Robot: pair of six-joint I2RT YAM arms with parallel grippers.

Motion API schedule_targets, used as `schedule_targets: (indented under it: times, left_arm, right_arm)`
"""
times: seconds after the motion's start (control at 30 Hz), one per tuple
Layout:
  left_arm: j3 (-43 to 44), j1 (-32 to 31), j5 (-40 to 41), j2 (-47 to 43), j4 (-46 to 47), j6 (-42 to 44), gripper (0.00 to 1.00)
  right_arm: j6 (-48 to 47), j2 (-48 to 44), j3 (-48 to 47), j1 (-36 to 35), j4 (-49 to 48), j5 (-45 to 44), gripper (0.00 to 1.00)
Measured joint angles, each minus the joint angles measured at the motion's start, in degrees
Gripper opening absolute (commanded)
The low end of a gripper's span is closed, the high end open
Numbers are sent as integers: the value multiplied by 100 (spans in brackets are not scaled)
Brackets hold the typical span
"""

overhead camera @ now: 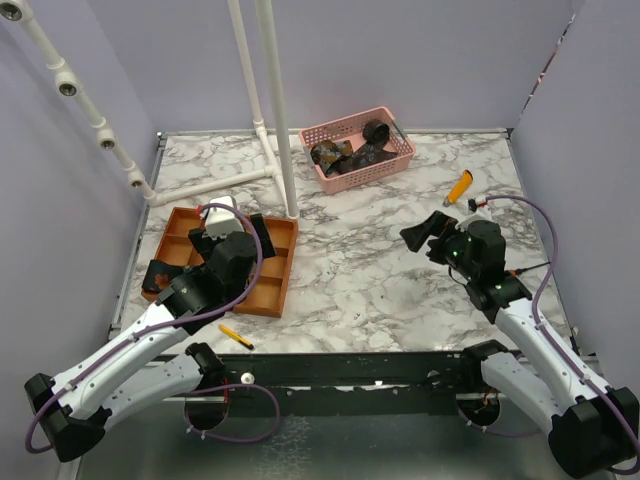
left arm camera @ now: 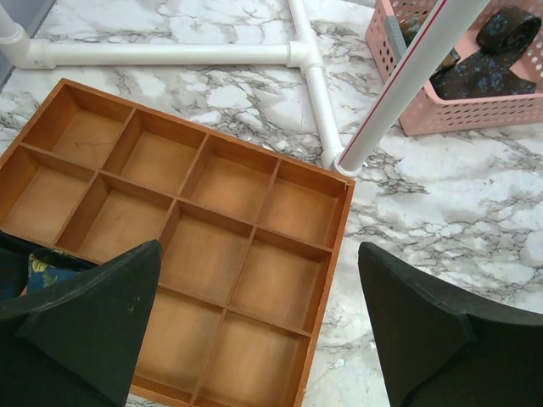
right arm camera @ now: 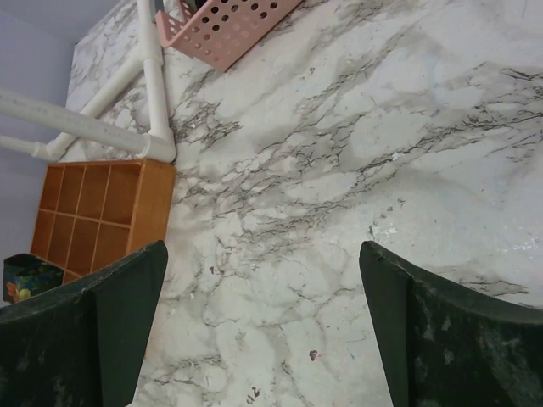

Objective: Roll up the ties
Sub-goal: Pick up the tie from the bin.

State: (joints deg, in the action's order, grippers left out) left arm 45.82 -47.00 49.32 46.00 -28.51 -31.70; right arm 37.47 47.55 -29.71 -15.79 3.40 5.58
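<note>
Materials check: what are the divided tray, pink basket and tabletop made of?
The divided tray looks like wood, matte orange-brown stain, faint grain showing. The pink basket seems moulded plastic: uniform colour, regular punched holes. The tabletop is white with grey marble veining; stone or printed laminate, cannot tell.

Marble counter (overhead camera: 400,270), white with grey veins. On it I see a wooden divided tray (overhead camera: 283,262) at left and a pink perforated basket (overhead camera: 400,160) at far centre. A white pipe frame (overhead camera: 215,185) stands between them. Orange-handled tool (overhead camera: 459,187) at far right. Small yellow stick-like tool (overhead camera: 236,336) near the front edge, just beside the tray.
</note>
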Motion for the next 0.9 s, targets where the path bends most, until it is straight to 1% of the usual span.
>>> schedule_targets:
  times: [0.13, 0.3, 0.47, 0.57, 0.67, 0.83, 0.9]
  left_arm:
    - [-103, 0, 2, -310, 122, 120, 99]
    - [-402, 0, 4, -879, 315, 391, 99]
    - [-584, 0, 4, -1276, 494, 616, 99]
    - [-614, 0, 4, -1316, 586, 675, 99]
    - [-623, 0, 4, -1250, 621, 715, 99]
    - [-623, 0, -2, -1145, 623, 748, 99]
    - [-625, 0, -4, -1143, 634, 763, 99]
  right_arm:
    - [-146, 24, -116, 0, 197, -85, 100]
    - [-455, 280, -649, 0, 326, -85, 100]
    - [-573, 879, -1349, 0, 308, -79, 98]
    - [-625, 1576, -2083, -31, 258, -81, 94]
    - [-706, 2459, -3073, -103, 201, -81, 89]
    - [-1003, 4352, -5049, -487, 98, -81, 87]
    - [-1104, 5040, -5637, -612, 114, -79, 83]
